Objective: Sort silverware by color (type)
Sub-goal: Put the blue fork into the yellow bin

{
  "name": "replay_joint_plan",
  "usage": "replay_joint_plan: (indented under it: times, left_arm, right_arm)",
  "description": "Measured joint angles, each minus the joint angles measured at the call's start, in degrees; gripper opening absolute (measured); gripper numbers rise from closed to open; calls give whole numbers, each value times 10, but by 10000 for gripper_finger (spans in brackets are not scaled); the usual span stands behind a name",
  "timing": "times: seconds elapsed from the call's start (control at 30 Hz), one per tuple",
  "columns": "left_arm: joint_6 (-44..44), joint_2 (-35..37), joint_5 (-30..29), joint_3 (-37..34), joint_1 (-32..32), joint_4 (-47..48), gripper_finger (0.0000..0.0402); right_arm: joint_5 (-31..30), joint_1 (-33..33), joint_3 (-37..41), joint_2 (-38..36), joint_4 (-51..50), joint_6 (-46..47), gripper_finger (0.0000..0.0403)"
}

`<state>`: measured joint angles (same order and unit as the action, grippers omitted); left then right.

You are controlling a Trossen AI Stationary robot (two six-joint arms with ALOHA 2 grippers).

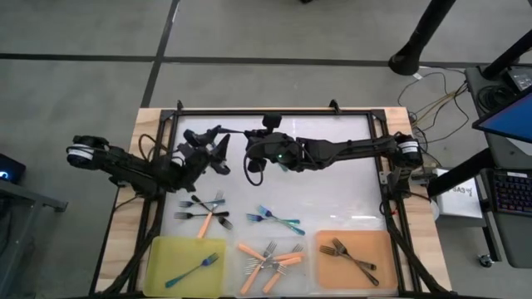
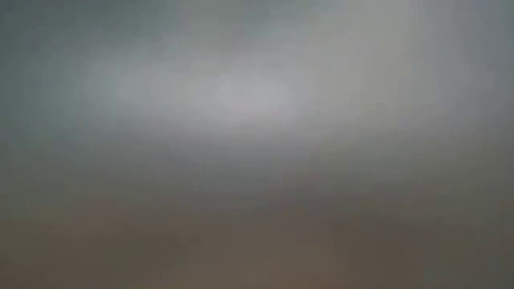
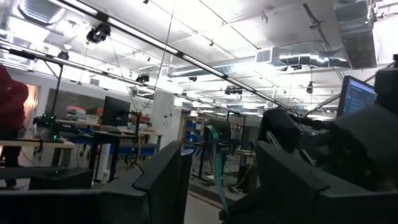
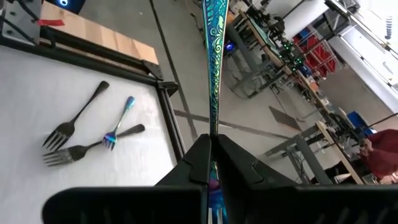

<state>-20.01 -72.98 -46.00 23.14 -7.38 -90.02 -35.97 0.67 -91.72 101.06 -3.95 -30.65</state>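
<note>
Forks are split between the white mat and three trays along its near edge. Right gripper is clamped shut on an iridescent blue-teal fork; in the right wrist view the handle runs straight out from between the closed fingers, patterned and glossy. From above, that gripper sits over the left-centre part of the mat, arm stretched in from the right side. Left gripper is just beside it, fingers partly open and holding nothing. In the left wrist view the two dark fingers stand apart, with a thin teal strip visible between them, farther off, likely the fork held by the other arm.

Loose on the mat:
- mixed cluster toward the left, dark grey-black forks plus one orange-handled fork, overlapping
- small blue-teal group near the middle, touching each other

Trays:
- yellow tray, left: one blue-teal fork lying diagonally
- clear middle tray: pile of orange-handled forks, crossed over one another
- orange tray, right: two dark forks, crossed

Right wrist view also catches two dark forks and a blue-teal one lying on the mat, the blue-teal one touching a dark handle. Low view shows only a grey-brown blur, nothing readable. A person in a red top stands far back in the room in the left wrist view.
</note>
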Motion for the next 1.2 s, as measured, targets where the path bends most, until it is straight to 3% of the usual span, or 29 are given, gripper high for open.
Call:
replay_joint_plan:
  times: [0.17, 0.6, 0.77, 1.07, 1.2]
  left_arm:
    - [9, 0, 0, 0, 0, 0, 158]
    - [6, 1, 2, 0, 0, 0, 9]
    - [5, 1, 3, 0, 0, 1, 2]
    - [-17, 20, -1, 0, 0, 1, 0]
    - [-57, 43, -60, 0, -6, 25, 0]
  right_arm:
    - [0, -4, 0, 0, 5, -11, 9]
    - [4, -8, 0, 0, 29, -36, 9]
    - [3, -8, 0, -1, 27, -44, 18]
    - [3, -9, 0, -14, 13, -65, 76]
    - [-16, -9, 0, -26, -14, -68, 86]
